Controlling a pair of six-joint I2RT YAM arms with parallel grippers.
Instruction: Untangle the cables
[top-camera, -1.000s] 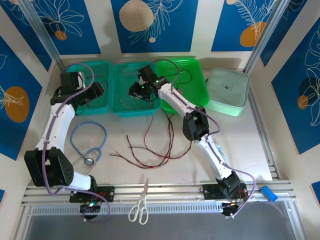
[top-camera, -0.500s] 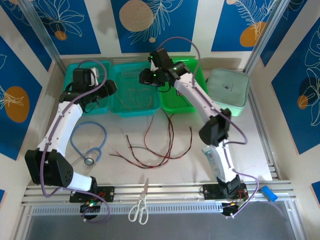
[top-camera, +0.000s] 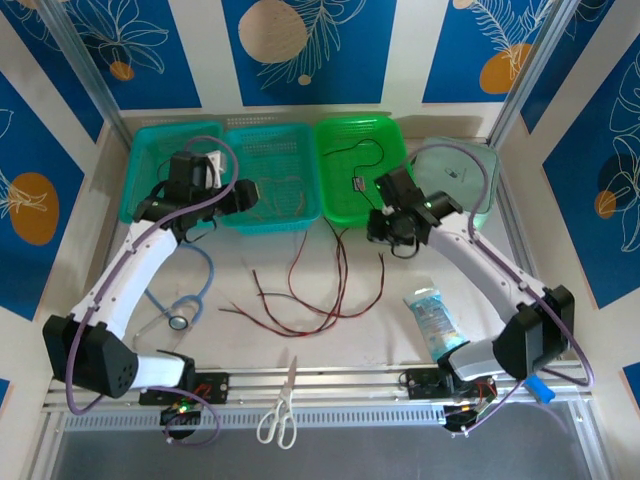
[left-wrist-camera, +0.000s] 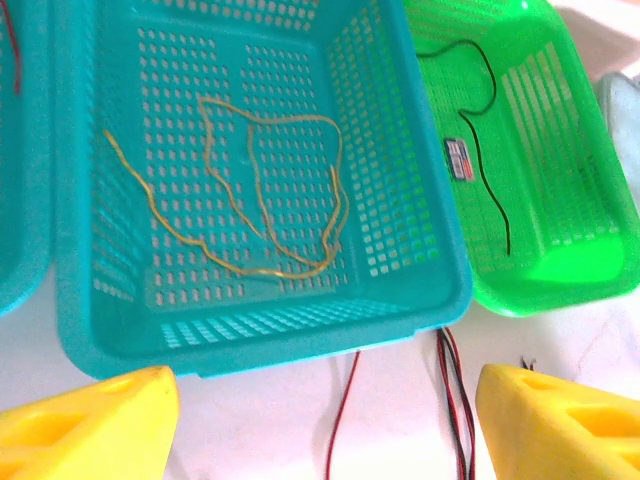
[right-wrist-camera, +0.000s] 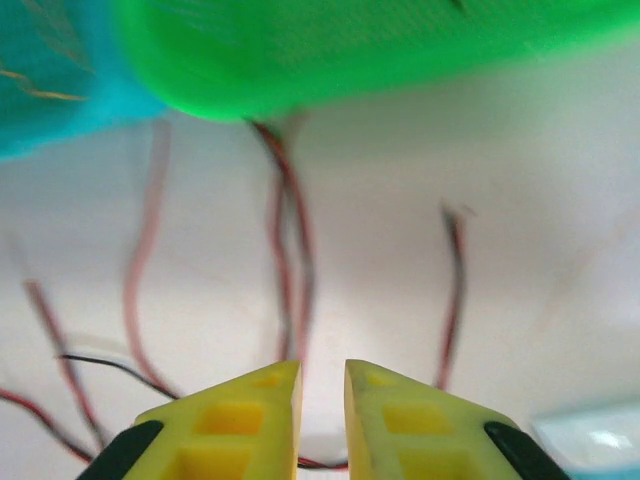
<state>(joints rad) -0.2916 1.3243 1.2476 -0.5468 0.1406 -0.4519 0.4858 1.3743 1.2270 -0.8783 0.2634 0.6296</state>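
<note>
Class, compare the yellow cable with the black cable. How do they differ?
The yellow cable lies in the teal basket; the black cable lies in the green basket. The yellow cable curls in loose loops, while the black cable runs as one wavy line. Both are thin and lie flat on a basket floor.

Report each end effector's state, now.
Left end effector: open, holding nothing.
Right end effector: almost closed, nothing visibly held.
</note>
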